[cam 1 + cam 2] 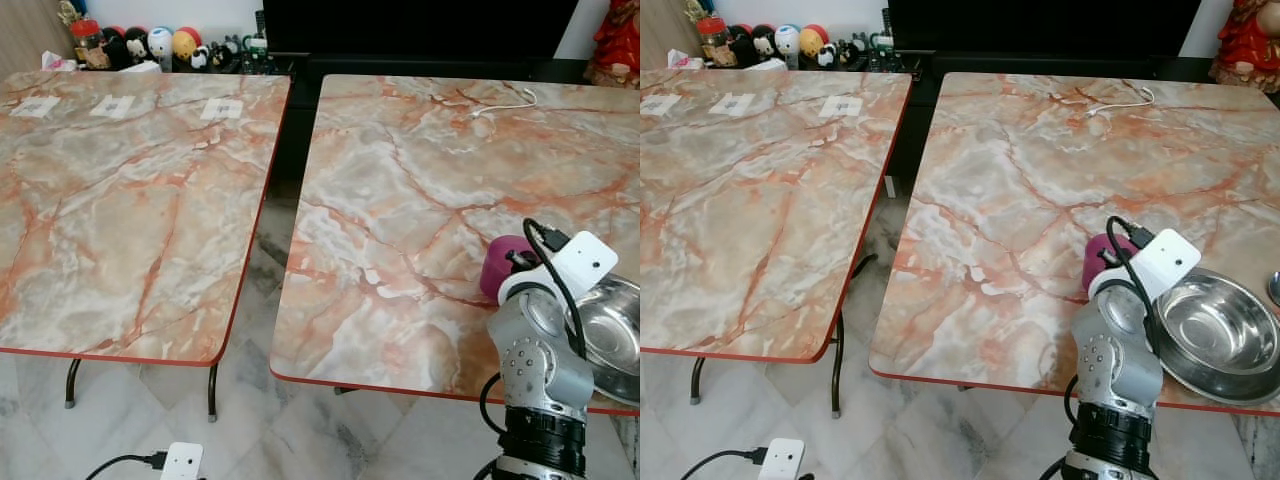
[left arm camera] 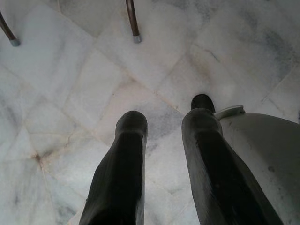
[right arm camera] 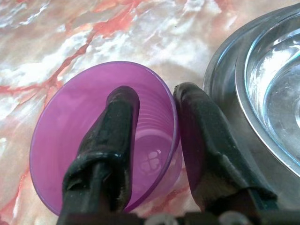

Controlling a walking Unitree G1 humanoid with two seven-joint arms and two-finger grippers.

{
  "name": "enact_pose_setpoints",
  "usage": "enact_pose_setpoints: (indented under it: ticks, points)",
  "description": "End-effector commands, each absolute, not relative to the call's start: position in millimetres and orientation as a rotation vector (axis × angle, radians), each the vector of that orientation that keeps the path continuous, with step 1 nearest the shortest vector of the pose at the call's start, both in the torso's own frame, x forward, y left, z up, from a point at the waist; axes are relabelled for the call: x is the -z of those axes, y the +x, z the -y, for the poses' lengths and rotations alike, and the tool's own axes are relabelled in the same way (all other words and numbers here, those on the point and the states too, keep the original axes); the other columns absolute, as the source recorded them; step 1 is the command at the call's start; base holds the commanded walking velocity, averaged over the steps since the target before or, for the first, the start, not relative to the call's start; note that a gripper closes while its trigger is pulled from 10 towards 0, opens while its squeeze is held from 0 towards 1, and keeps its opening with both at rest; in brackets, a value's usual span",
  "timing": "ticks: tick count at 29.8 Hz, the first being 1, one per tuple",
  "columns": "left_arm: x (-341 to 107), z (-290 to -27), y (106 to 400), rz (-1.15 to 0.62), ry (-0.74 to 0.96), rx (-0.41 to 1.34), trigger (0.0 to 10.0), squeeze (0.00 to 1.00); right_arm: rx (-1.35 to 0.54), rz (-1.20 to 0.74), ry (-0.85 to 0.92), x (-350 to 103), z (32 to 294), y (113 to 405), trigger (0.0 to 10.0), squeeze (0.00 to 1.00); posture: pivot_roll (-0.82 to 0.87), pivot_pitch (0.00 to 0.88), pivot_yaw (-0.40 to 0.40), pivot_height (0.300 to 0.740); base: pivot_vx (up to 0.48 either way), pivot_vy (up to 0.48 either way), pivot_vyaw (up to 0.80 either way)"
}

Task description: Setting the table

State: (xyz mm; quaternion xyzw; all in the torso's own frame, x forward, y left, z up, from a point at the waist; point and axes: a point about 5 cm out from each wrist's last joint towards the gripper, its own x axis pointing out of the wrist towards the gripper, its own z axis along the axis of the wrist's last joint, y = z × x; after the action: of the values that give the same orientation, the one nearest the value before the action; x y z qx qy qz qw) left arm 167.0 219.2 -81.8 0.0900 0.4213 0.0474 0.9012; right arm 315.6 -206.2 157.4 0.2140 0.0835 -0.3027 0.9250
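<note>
A purple plastic cup [image 3: 70, 122] stands on the right marble table [image 1: 400, 200], just left of a steel bowl [image 1: 1215, 335]. My right gripper [image 3: 157, 93] straddles the cup's near wall, with one black finger [image 3: 117, 122] inside the cup and the other outside against the rim. A gap shows between the inner finger and the wall, so the jaws stand open. From the head, the right wrist [image 1: 545, 300] covers most of the cup [image 1: 500, 262]. My left gripper [image 2: 164, 117] hangs open over the floor, holding nothing.
A second marble table [image 1: 130, 200] stands to the left, with a narrow gap between the two. A white cable [image 1: 505, 103] lies at the right table's far side. Figurines [image 1: 160, 42] line the back. The floor is white tiles [image 2: 70, 70], with table legs [image 2: 133, 21] close by.
</note>
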Motion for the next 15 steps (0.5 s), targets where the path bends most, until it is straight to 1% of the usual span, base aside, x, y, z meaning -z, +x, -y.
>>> enact_pose_setpoints:
  ticks: [1, 15]
  points:
    - [84.8, -221.3, 159.5, -0.895, 0.195, -0.107, 10.0, 0.00, 0.616, -0.150, 0.445, -163.1, 205.8, 318.0, 10.0, 0.00, -0.03, 0.112, -0.006, 0.740, 0.000, 0.000, 0.00]
    - [84.6, -221.9, 159.4, -0.891, 0.194, -0.110, 10.0, 0.00, 0.649, -0.108, 0.452, -169.3, 213.5, 316.9, 10.0, 0.00, -0.03, 0.111, -0.004, 0.740, 0.000, 0.000, 0.00]
